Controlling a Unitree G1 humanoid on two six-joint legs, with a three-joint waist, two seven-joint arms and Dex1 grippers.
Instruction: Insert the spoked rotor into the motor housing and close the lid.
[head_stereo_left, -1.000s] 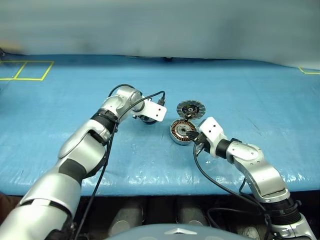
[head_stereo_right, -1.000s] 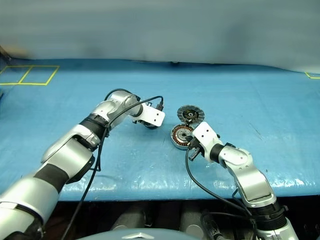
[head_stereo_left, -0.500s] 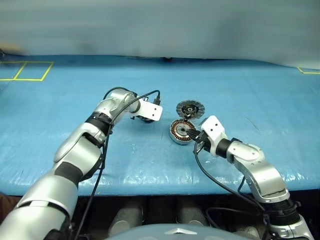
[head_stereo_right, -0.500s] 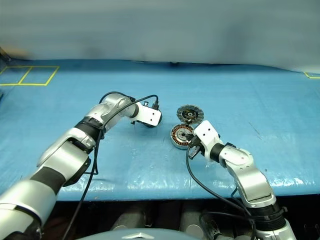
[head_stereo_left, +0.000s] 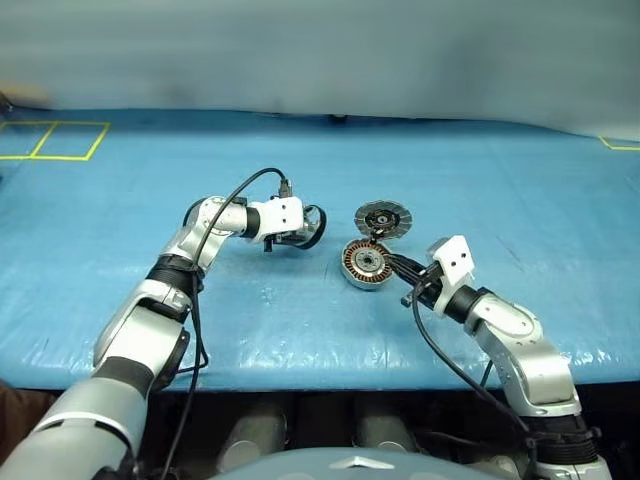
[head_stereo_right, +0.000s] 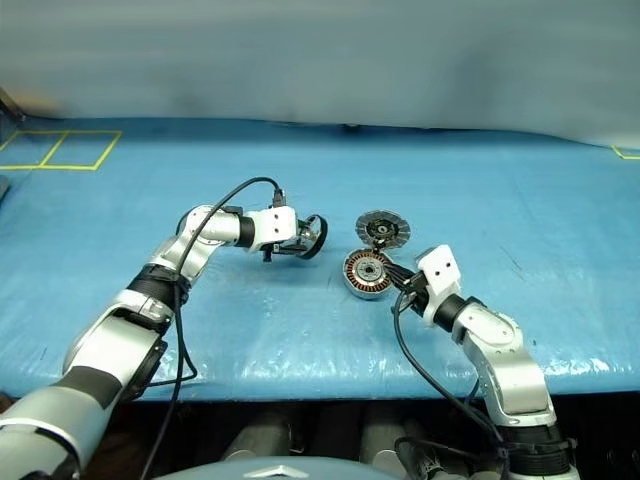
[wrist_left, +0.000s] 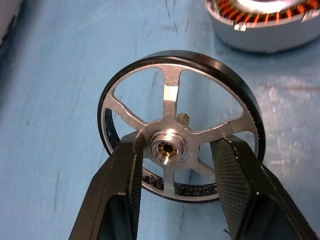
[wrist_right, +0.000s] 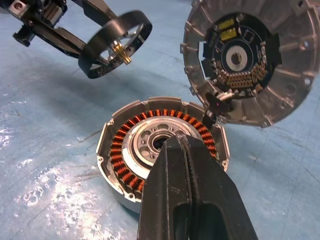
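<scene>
My left gripper (head_stereo_left: 303, 230) is shut on the spoked rotor (head_stereo_left: 312, 227), a black-rimmed wheel with silver spokes. It holds the rotor on edge, a little above the blue sheet and left of the motor housing (head_stereo_left: 362, 265). In the left wrist view the two fingers (wrist_left: 131, 165) clamp the rotor's spokes on either side of the hub (wrist_left: 169, 148). The housing lies open, its copper windings (wrist_right: 131, 145) showing. The lid (head_stereo_left: 382, 216) stands tilted up behind it with its inner face (wrist_right: 245, 60) in view. My right gripper (head_stereo_left: 402, 270) is shut and empty, its tip just at the housing's right rim.
Everything lies on a blue plastic sheet over the table (head_stereo_left: 480, 180). Yellow tape squares (head_stereo_left: 62, 140) mark the far left corner. The table's front edge (head_stereo_left: 300, 372) runs close to me. Black cables hang from both wrists.
The left wrist has rolled and drawn back slightly, so the held rotor now shows on edge. The right hand has risen slightly, its tip still at the housing's rim.
</scene>
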